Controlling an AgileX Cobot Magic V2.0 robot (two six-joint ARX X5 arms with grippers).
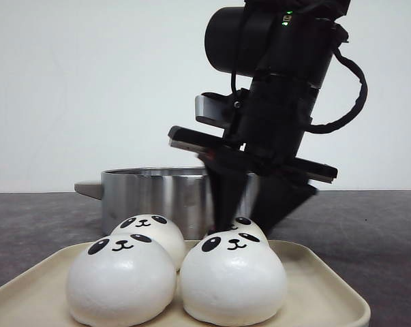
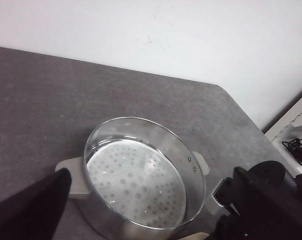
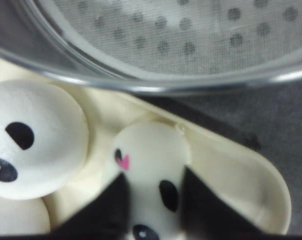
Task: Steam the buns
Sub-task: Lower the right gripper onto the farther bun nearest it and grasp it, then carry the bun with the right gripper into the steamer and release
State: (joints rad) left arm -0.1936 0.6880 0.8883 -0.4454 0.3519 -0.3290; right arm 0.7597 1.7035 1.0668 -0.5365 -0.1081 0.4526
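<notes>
Buns: four white panda-faced buns sit clustered on a cream tray (image 1: 328, 283) at the near edge of the grey worktop (image 1: 375, 231).
Front left bun (image 1: 121, 279): rests on the tray, touching its neighbours.
Front right bun (image 1: 234, 278): sits just beside the front left one, face toward the front camera.
Back left bun (image 1: 153, 235): sits behind the front pair, partly hidden by them.
Back right bun (image 3: 151, 175): the one I have my right fingers (image 3: 153, 212) around; it lies in the tray corner nearest the pot.
My right fingers: down on the back right bun, one dark finger on each side of its face in my right wrist view; they are closing on it, and the bun rests on the tray.
My left fingers: only one dark fingertip (image 2: 33, 207) shows at the edge of my left wrist view, but they are open; they hang above the worktop near the pot.
Steamer pot (image 2: 143, 172): round steel pot with pale side handles, standing on the worktop just behind the tray; a white perforated rack lies inside and holds no bun.
Right arm (image 1: 280, 88): black, reaching down between the pot and the buns in the front view.
</notes>
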